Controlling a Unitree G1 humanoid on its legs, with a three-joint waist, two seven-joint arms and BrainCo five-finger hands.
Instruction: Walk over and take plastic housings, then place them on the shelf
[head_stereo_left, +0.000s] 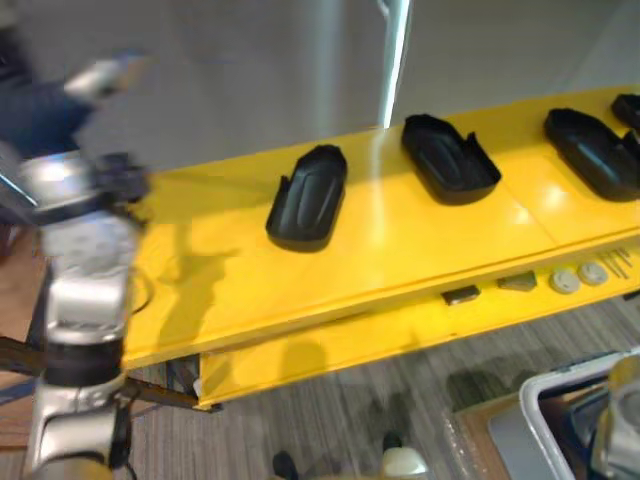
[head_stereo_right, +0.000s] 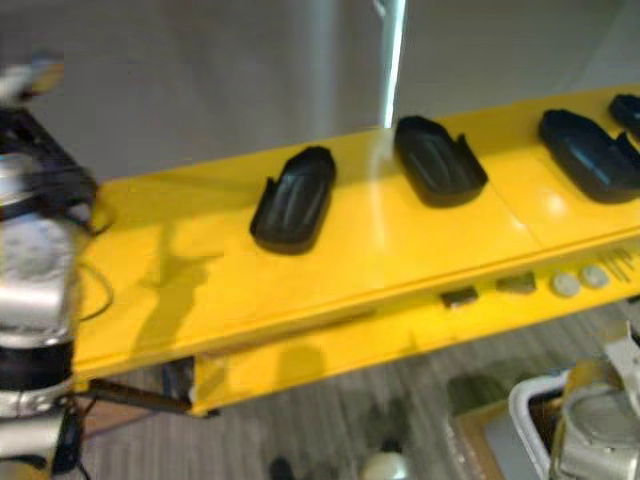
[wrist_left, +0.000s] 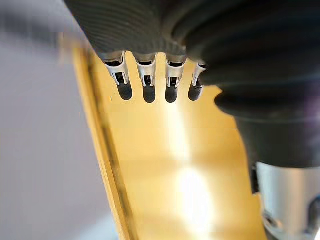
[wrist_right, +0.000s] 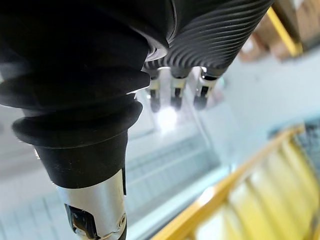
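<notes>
Yellow surface (head_stereo_left: 400, 250) carrying four black plastic housings, seen from the head.

- The first housing (head_stereo_left: 308, 197) lies hollow side up about a third of the way along the surface, close to its far edge.
- The second housing (head_stereo_left: 448, 158) lies to its right, nearer the far edge.
- The third housing (head_stereo_left: 592, 150) lies further right again.
- The fourth housing (head_stereo_left: 628, 108) is cut off at the right end.

All four rest apart from one another and apart from both hands.

A lower yellow ledge (head_stereo_left: 330, 345) runs below the near edge. Toward its right end it bears two small dark pieces (head_stereo_left: 460, 295) and two pale round discs (head_stereo_left: 565, 281). A white bin (head_stereo_left: 560, 395) stands on the floor below the right end.

The left arm rises at the left end of the surface. In the left wrist view, the left hand (wrist_left: 148, 82) hangs above bare yellow near one long edge, its fingers straight and side by side, holding nothing.

In the right wrist view, the right hand (wrist_right: 176, 92) hangs over pale floor, its fingers loosely extended and empty.
</notes>
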